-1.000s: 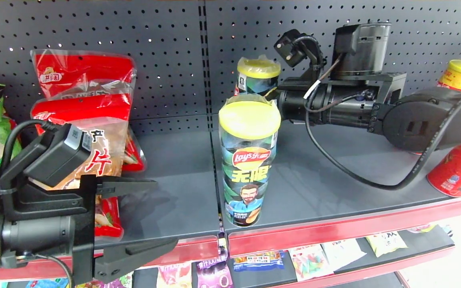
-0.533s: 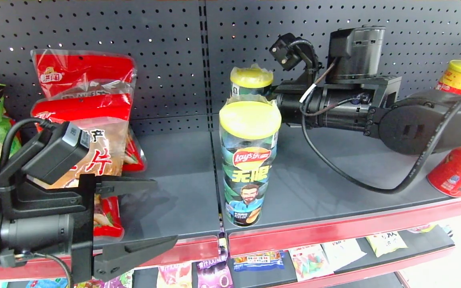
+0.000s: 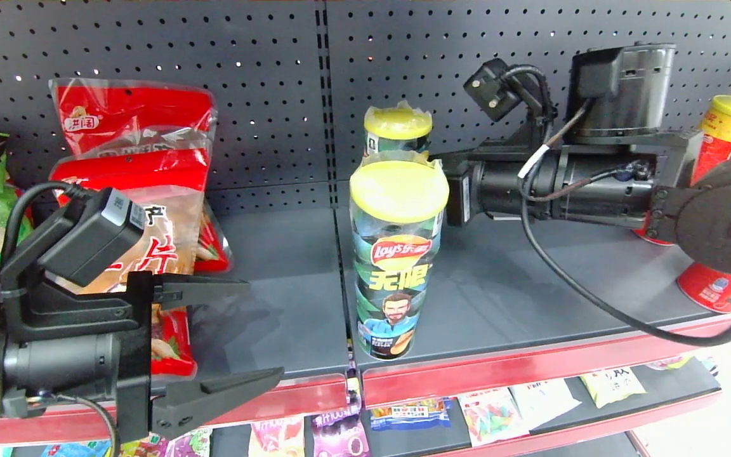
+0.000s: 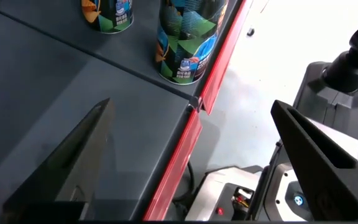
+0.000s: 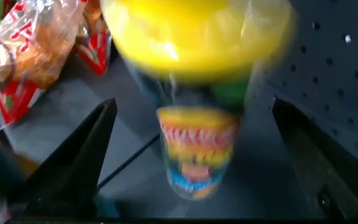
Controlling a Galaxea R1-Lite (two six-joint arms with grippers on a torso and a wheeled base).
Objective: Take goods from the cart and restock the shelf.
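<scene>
Two tall chip cans stand upright on the shelf (image 3: 511,285): the front can (image 3: 397,254) near its red edge, and the rear can (image 3: 397,130) straight behind it at 12 o'clock, close to the pegboard. The right gripper (image 5: 192,102) sits at about 4 o'clock of the rear can, pointing toward the bags (image 3: 143,184) far off at 9 o'clock. Its fingers are spread wide, and in the right wrist view a blurred can shows between them; it seems to touch neither, so nothing is gripped. Most likely that is the rear can, but the blur leaves it unsure. The left gripper (image 3: 264,335) hangs at 8 o'clock of the front can, well apart from it, fingers parted and empty. Red cans (image 3: 724,279) sit at 3 o'clock, one of them tilted. As a judgement, these cans are light, stiff cardboard tubes, tall and narrow, so a sideways nudge would tip them, and the rear one could knock the front one off the edge. The printed film looks slick and sits loose near the lid (image 3: 398,188), which is soft plastic and a poor place to hold. The best hold is at mid-body, fingers on opposite sides and level, squeezing only enough to stop slip, since the wall could dent. Any retreat should go straight back toward 3 o'clock
</scene>
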